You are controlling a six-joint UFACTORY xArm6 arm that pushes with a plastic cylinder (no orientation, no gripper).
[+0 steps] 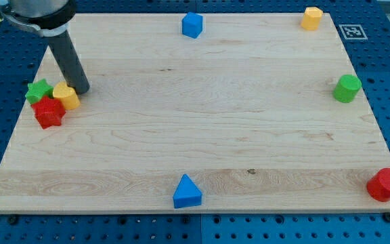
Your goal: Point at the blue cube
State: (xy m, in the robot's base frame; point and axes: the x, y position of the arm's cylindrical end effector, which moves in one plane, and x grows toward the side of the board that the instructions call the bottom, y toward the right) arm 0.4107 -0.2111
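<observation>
The blue cube (191,25) sits at the view's top edge of the wooden board (202,115), near the middle. My tip (80,89) is at the view's far left, touching the right side of a yellow block (67,97). That block is clustered with a green star block (38,89) and a red star block (49,112). The tip is far to the left of the blue cube and below it. A blue triangular block (187,192) lies at the view's bottom centre.
A yellow block (311,18) is at the top right corner. A green cylinder (347,89) stands at the right edge. A red cylinder (385,184) is at the bottom right corner. A marker tag (352,31) lies off the board's top right.
</observation>
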